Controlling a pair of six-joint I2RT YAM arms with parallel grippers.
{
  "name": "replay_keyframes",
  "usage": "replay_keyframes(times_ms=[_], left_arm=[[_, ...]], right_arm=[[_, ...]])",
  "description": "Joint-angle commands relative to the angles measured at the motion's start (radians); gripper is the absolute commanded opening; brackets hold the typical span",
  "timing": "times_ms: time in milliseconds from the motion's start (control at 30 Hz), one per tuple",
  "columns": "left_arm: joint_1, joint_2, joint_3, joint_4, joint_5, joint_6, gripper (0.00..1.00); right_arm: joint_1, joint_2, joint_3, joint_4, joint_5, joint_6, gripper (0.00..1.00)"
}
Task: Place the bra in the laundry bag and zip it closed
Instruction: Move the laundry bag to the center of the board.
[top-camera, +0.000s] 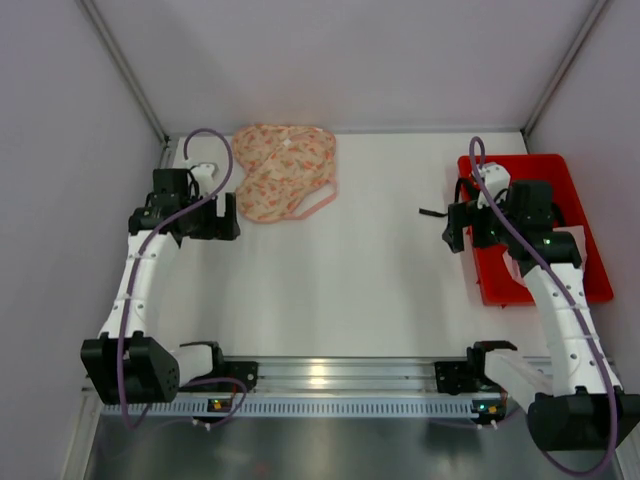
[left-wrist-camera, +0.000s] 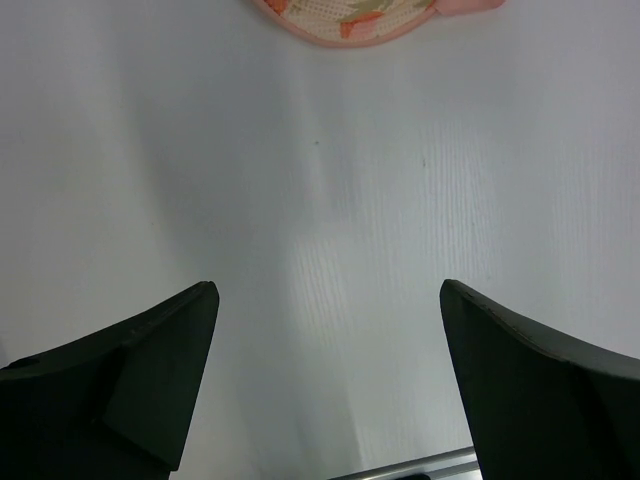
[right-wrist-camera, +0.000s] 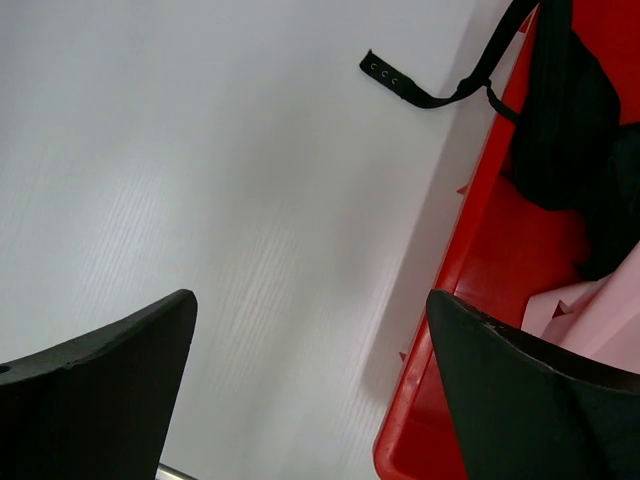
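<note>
The flowery laundry bag (top-camera: 285, 170) lies flat at about 11 o'clock on the white table (top-camera: 360, 290). The black bra (right-wrist-camera: 565, 110) sits in the red bin (top-camera: 590, 262) at 3 o'clock. Its strap (right-wrist-camera: 400, 85) hangs over the bin's edge onto the table. The left gripper (left-wrist-camera: 328, 290) hovers near the bag, at the bag's 8 o'clock. Its fingers are spread wide and hold nothing. The right gripper (right-wrist-camera: 310, 298) hangs over the bin's left edge. Its fingers are spread wide too, with nothing in them. Something pink (right-wrist-camera: 600, 310) is in the bin too.

Laundry bag (top-camera: 285, 172) back left; bra (right-wrist-camera: 560, 120) in bin (top-camera: 570, 175), right.
</note>
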Motion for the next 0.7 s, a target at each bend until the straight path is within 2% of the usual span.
replay_keyframes(times_ms=[0,233,367,533,667], left_arm=[[0.000,0.027,0.102,0.034,-0.078,0.073,0.98],[-0.010,0.187,0.342,0.032,-0.075,0.274,0.99],[-0.041,0.378,0.497,0.030,-0.137,0.294,0.98],[-0.092,0.597,0.704,0.030,-0.118,0.271,0.94],[-0.142,0.784,0.778,0.032,-0.155,0.283,0.88]], right_arm=[[0.004,0.011,0.027,0.021,-0.020,0.015,0.99],[0.003,0.046,0.052,0.004,-0.056,0.019,0.99],[0.003,0.081,0.087,-0.022,-0.071,0.021,0.99],[0.001,0.112,0.099,-0.025,-0.073,0.019,1.00],[0.001,0.124,0.101,-0.028,-0.073,0.019,0.99]])
